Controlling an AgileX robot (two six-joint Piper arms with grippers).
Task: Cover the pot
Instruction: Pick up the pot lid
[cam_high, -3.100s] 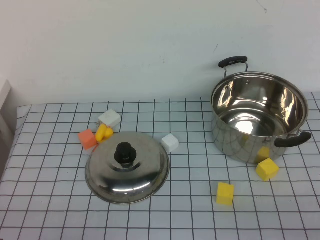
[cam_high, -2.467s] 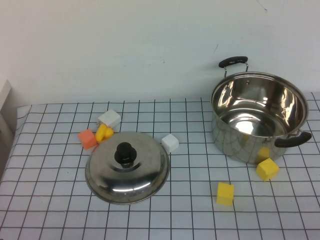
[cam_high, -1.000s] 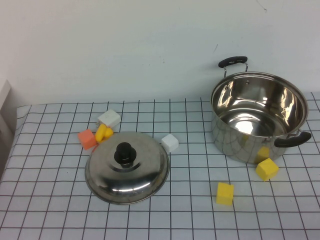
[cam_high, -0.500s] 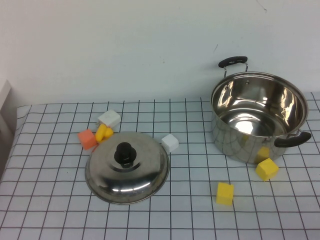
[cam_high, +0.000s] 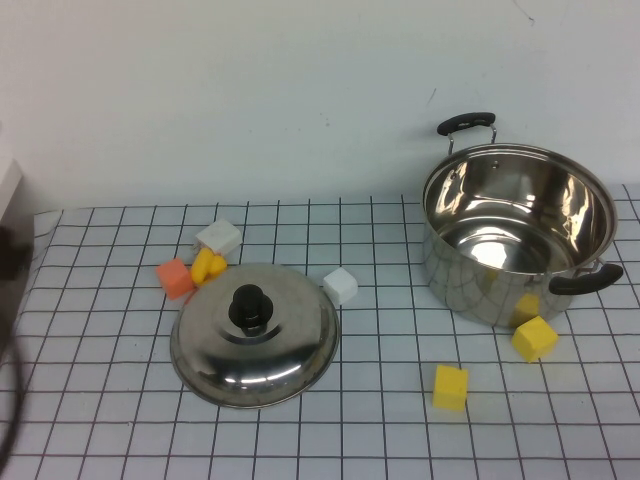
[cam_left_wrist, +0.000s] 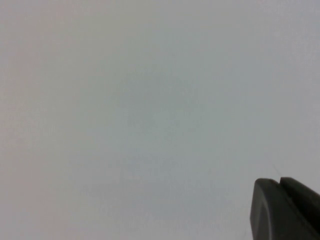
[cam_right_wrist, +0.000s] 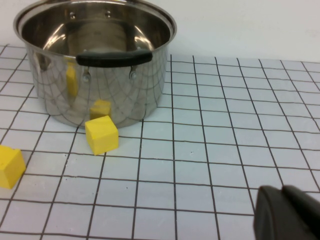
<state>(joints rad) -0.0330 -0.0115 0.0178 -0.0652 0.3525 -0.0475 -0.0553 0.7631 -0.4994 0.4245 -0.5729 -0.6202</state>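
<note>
Gridded white cloth covers the surface. Nearest lies the lid, dome up, its black knob the obvious hold; polished steel looks rigid, fairly heavy and slippery. Farther back right stands the pot, open and empty. At the left edge a dark blur suggests the left arm entering. Left end effector faces blank wall; right end effector sits low near the pot; both are shut. Neither holds anything.

A test bench, not a real kitchen: a grid-lined cloth covers the table against a bare white wall, and foam cubes lie scattered around a pot and lid.
</note>
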